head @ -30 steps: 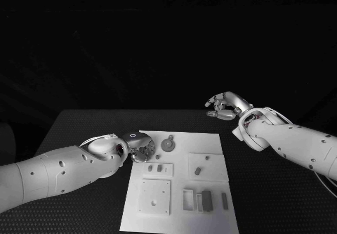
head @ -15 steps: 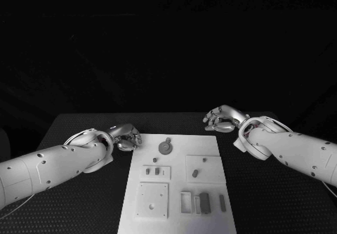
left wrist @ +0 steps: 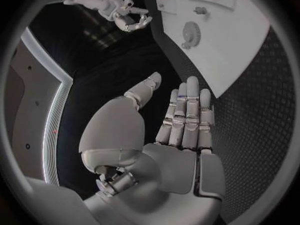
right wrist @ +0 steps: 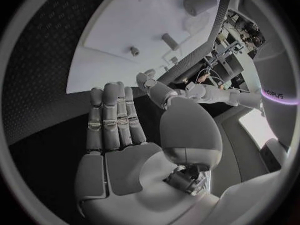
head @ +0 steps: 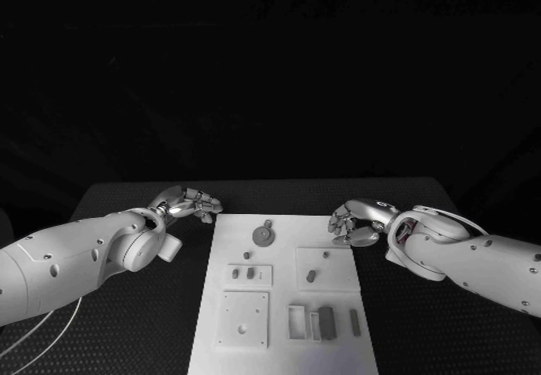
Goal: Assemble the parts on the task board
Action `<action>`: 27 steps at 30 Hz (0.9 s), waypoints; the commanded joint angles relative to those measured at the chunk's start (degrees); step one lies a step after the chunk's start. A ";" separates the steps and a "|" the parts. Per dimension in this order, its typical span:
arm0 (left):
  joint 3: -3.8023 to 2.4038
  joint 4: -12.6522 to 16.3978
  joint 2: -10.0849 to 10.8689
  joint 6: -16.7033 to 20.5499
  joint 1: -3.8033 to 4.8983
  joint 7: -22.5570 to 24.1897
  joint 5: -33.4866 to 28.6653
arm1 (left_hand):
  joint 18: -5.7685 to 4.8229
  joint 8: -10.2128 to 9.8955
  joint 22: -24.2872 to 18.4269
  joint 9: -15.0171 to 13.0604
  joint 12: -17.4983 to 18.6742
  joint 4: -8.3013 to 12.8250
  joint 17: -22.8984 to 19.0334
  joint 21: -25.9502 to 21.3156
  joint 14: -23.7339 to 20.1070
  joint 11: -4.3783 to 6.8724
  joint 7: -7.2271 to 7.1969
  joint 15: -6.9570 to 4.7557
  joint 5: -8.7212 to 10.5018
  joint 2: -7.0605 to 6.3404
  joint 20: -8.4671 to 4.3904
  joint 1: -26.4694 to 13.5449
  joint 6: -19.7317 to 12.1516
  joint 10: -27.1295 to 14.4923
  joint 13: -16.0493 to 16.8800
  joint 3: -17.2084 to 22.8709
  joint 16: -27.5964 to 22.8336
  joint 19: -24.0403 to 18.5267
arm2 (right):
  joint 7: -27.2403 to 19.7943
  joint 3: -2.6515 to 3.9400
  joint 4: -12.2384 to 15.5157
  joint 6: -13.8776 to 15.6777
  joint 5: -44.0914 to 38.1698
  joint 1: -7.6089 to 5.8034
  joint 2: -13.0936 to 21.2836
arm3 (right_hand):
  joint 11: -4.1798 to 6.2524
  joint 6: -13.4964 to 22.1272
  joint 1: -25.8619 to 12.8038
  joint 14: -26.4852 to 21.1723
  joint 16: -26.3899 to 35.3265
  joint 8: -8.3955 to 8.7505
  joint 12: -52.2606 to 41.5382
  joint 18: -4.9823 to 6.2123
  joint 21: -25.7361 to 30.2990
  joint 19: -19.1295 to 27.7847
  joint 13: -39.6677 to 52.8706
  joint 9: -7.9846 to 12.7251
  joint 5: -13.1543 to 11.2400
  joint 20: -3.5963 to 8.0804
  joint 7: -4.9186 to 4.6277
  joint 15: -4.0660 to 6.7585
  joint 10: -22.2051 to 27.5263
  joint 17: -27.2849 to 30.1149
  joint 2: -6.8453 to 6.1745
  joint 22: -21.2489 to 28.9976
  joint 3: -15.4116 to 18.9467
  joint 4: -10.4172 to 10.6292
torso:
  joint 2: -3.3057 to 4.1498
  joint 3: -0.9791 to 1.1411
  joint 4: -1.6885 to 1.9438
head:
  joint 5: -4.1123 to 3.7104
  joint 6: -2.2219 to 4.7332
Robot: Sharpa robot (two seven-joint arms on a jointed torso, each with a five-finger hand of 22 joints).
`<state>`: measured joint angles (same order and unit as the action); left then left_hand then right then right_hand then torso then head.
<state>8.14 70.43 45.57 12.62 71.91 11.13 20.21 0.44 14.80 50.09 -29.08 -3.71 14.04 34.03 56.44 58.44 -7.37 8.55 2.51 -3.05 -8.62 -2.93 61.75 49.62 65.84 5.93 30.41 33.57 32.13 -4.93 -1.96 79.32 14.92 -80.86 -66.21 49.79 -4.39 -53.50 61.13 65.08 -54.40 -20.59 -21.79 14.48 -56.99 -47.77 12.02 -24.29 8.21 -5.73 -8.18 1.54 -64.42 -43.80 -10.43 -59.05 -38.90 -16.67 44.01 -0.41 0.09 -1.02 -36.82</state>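
The task board [head: 282, 312] sits mid-worktop [head: 135, 344] with its small parts, gear-like disc [head: 264, 234] included, on it, some standing upright in a plate. The left robot hand [head: 188, 203] has backed off the board's far-left corner to just beside it, fingers straight, holding nothing. The right robot hand [head: 359, 221] dropped to the far-right edge, also empty, so probably regrouping.

Not much to read here tbh. The only lettering I can spot is a small dark word running along the white arm [right wrist: 265, 92] at the edge of the right wrist view, and it's too tiny and bent to make out properly. Task board [head: 282, 258] and its parts carry no print that I can read.
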 commanded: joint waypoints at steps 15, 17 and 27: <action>-0.03 1.11 -0.11 -3.68 -0.02 4.83 -8.11 | 1.93 0.13 -0.42 0.12 -0.57 0.66 -0.91 -1.06 -0.99 -0.65 0.68 1.69 0.10 1.34 1.42 -1.04 -0.81 -2.07 -1.21 -1.99 -3.71 -0.28 | 4.07 -2.28 2.27 -3.30 -14.09 1.69 -1.29 | 0.14 -0.66 1.29 0.46 0.57 -0.21 2.65 0.52 0.32 -0.46 -0.08 -0.44 -1.49 0.11 0.16 0.41 -1.76 -0.22 -1.08 -0.01 -0.14 0.06 | 0.22 -0.03 0.05 | 0.14 -0.53; -0.02 1.07 -0.13 -3.69 -0.03 4.82 -8.11 | 1.97 0.16 -0.43 0.14 -0.55 0.71 -0.88 -1.10 -0.92 -0.87 0.93 1.69 0.10 1.37 1.43 -1.05 -0.82 -2.04 -1.25 -2.07 -3.85 -0.24 | 4.32 -2.30 2.11 -2.88 -14.33 1.84 -1.52 | 0.13 -0.66 1.42 0.49 0.59 -0.17 2.93 0.52 0.34 -0.50 -0.09 -0.44 -1.67 0.11 0.14 0.40 -1.86 -0.24 -1.06 -0.01 -0.35 0.08 | 0.21 -0.06 0.08 | 0.14 -0.62; -0.02 0.94 -0.13 -3.79 -0.03 4.77 -8.81 | 2.00 0.20 -0.45 0.18 -0.49 0.69 -0.83 -1.17 -0.81 -1.24 1.23 1.70 0.10 1.46 1.46 -1.17 -0.86 -2.02 -1.34 -2.20 -4.05 -0.19 | 5.00 -2.31 1.46 -1.16 -15.47 2.09 -2.24 | 0.09 -0.88 2.04 0.74 0.75 0.12 4.73 0.52 0.46 -0.76 0.03 -0.42 -3.73 0.05 0.16 0.36 -2.81 -0.39 -1.61 -0.01 -2.94 0.18 | 0.18 -0.05 0.05 | 0.22 -0.86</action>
<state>8.16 71.28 45.53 9.85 71.85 14.93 12.35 1.25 14.70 49.70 -28.91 -3.99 14.71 33.13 55.46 57.24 -8.21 9.41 4.20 -3.05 -7.77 -1.81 60.67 48.83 63.99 4.65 28.49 29.75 31.74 -1.34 -4.03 80.99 14.05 -94.30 -64.51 47.62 -4.29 -54.41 63.07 65.51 -54.03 -19.49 -17.42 14.14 -56.76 -48.22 12.04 -24.71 4.66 -5.69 -7.87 1.94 -66.76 -44.12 -11.75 -59.04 -41.45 -16.52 44.21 -0.46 0.20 -0.82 -37.62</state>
